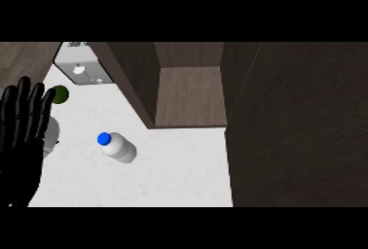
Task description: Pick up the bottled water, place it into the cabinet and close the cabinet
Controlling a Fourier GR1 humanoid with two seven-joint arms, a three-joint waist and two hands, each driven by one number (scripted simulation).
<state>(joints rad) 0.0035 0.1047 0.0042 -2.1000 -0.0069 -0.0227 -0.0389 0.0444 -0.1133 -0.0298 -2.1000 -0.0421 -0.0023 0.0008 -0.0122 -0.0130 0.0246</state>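
Blue-capped bottled water [117,147] stands on the white counter [173,175], near the open cabinet [188,97]. Left hand [22,131] rests wide open, holding nothing. The bottle looks light, smooth, perhaps slippery; best taken round its body.

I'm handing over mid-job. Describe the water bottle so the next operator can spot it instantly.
Start at the open wooden cabinet at the counter's back. In front of it, to the left, on the white counter, stands the bottled water. Its bright blue cap sets it apart from the green object farther back.
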